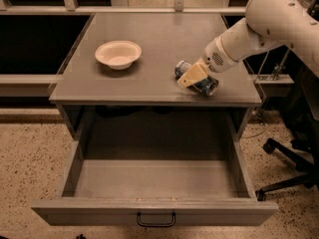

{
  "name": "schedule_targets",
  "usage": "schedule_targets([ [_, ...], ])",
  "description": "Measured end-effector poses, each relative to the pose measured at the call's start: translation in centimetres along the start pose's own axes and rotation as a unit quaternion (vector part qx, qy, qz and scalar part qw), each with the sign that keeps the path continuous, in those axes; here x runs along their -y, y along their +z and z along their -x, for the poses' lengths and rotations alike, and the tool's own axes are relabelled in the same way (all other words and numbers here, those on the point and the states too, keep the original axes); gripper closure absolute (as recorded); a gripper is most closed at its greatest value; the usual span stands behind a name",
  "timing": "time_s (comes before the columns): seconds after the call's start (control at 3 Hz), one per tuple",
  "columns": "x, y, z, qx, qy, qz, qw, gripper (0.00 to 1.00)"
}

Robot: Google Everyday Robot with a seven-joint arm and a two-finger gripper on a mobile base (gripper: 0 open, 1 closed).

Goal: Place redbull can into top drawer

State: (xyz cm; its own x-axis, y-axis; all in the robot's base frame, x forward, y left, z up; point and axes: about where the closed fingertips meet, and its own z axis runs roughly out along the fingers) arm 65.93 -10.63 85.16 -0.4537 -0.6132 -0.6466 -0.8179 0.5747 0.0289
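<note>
One redbull can is laid on its side on the grey cabinet top, near the right front edge and well apart from the cream bowl at the left. The gripper is positioned over the can and against it; whether the can is clamped cannot be told. The top drawer is pulled out below, with a dark handle centred on its front panel.

Here's my arm, filling the upper right of the frame: smooth cream-white shells, all rounded, with a fat bulge at the top. Right of centre it narrows to a white wrist with a small patch of dark perforations. Just below-left of that is my gripper, a tan, wedge-shaped piece.
</note>
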Motion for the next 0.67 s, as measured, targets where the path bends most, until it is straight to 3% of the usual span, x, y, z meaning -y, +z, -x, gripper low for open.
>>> schedule_targets([
  [0.67, 0.00, 0.01, 0.00, 0.000, 0.000, 0.000, 1.0000, 0.88],
])
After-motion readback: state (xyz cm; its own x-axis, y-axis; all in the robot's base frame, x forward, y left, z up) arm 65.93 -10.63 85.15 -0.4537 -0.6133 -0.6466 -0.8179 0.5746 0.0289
